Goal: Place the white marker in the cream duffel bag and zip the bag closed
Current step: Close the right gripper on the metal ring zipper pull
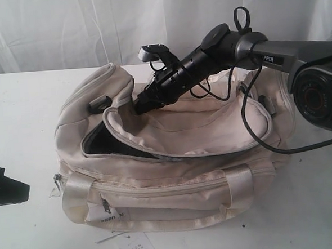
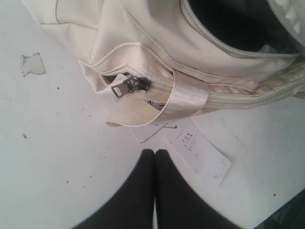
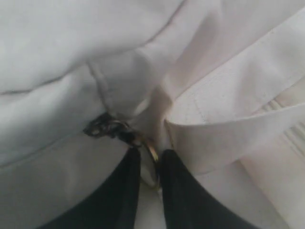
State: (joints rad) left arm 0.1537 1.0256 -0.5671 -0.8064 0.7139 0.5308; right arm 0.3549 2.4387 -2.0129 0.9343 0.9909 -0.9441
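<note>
**A:** One white counter [image 1: 18, 111], with the cream duffel bag [image 1: 175, 180] sitting on it near the middle. The main zip was undone, the top flap was slumped, and black lining [image 1: 108, 142] showed at the left of the opening.

**B:** Arms?

**A:** The right arm [image 1: 297, 54] stretched from the right across the top of the bag. The right end effector [image 3: 150, 155] was down at the far-left end of the opening. In the wrist view its fingers stood slightly apart with a metal zipper pull [image 3: 151, 151] in the gap. Couldn't tell if it was actually clamped.

**B:** Left side?

**A:** The left end effector [image 2: 155, 151] was pressed together and held nothing. It sat over bare counter, just off the bag's left end. Near it were a cream handle strap [image 2: 183, 100], a paper tag [image 2: 195, 150] flat on the counter, and a grey zip slider [image 2: 128, 87] at the bag's corner.

**B:** Marker?

**A:** The white marker didn't show in any view, so I can't place it.
</note>
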